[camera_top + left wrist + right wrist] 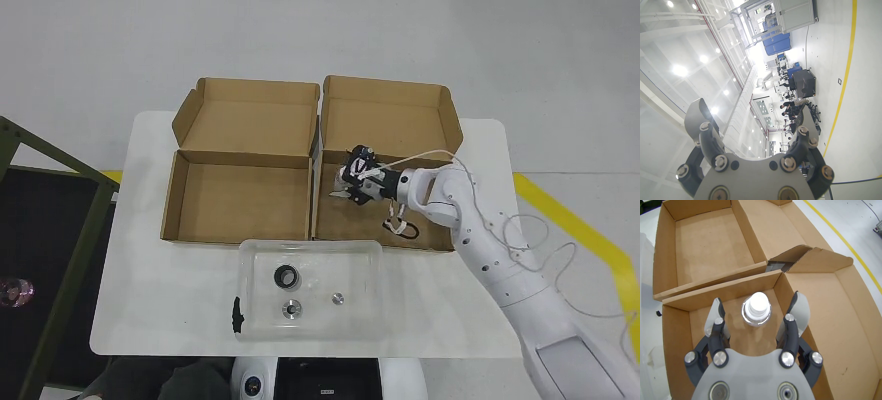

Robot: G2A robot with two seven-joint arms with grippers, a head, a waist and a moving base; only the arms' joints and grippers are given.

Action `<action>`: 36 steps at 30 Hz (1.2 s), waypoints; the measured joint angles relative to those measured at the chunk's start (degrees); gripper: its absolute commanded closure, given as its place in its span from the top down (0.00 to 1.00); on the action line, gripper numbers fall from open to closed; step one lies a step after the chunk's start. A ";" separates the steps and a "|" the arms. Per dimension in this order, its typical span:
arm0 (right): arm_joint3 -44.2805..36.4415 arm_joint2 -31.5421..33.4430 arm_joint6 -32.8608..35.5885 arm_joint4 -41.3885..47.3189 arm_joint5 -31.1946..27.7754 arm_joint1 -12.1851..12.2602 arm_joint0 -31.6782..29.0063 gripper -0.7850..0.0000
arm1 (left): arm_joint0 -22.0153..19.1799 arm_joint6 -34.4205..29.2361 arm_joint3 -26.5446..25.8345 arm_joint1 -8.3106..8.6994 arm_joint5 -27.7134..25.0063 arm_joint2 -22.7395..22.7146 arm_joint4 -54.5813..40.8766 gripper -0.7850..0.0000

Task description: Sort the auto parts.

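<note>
A white-capped clear bottle stands on the floor of the right cardboard box (pixel 831 321), near the corner beside the left box (pixel 710 247). My right gripper (pixel 757 299) hovers just above it, open, a finger on each side and not touching it. From above, this gripper (pixel 345 186) sits over the right box (pixel 420 228) at its left end. My left gripper (pixel 750 106) is open, holds nothing and points out across the hall. A clear tray (pixel 370 255) holds a black ring (pixel 287 275), a silver disc (pixel 291 309) and a small silver piece (pixel 337 297).
The left box (pixel 240 200) has a bare floor. Both boxes have their lids folded back toward the far side. A small black part (pixel 238 315) lies on the white table (pixel 150 260) at the tray's left corner. A dark cart (pixel 40 260) stands left of the table.
</note>
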 measured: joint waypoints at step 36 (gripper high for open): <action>-40.89 10.19 22.48 5.95 -10.62 6.53 -23.88 1.00 | 0.00 0.00 0.00 0.00 0.00 0.00 0.00 1.00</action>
